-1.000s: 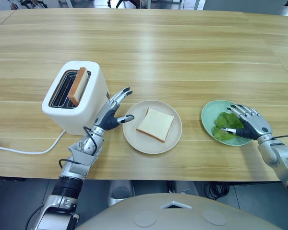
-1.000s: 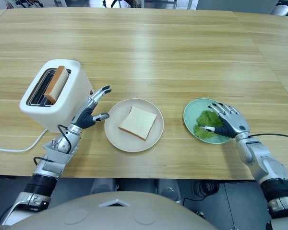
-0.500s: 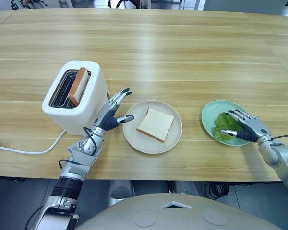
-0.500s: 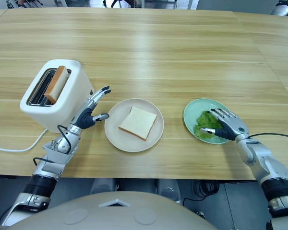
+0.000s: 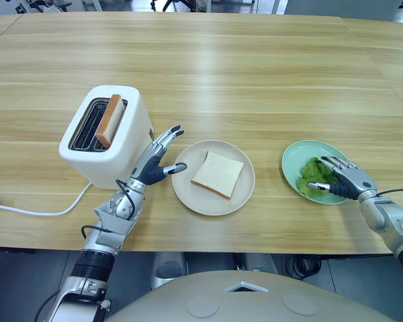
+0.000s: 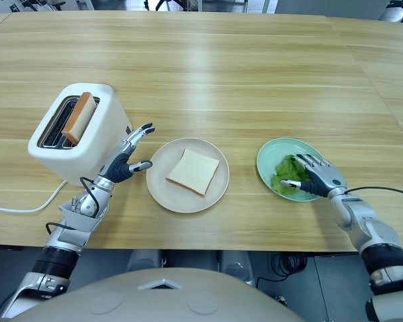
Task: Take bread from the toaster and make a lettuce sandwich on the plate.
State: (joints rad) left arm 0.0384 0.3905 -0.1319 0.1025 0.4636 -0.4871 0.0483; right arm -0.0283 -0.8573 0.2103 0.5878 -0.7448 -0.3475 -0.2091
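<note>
A white toaster (image 5: 106,136) stands at the left of the tabletop (image 5: 255,80). One slice of bread (image 5: 109,120) is upright in its right slot, and its cord (image 5: 33,208) trails off to the left. Just right of it the left hand (image 5: 156,155) hovers with fingers spread, holding nothing. A beige plate (image 5: 188,194) in the middle carries a second slice (image 5: 217,174) lying flat. At the right, the right hand (image 5: 346,180) rests in a green dish (image 5: 292,161), fingers spread over the lettuce (image 5: 314,176).

One toaster (image 5: 107,137). Two slices of bread: toaster slice (image 5: 109,121) and plate slice (image 5: 217,174). Two plates: beige plate (image 5: 188,194) and green plate (image 5: 291,161). One heap of lettuce (image 5: 314,176). One cord (image 5: 33,211). Two hands: left hand (image 5: 154,161) and right hand (image 5: 346,180). One worktop (image 5: 255,80).
</note>
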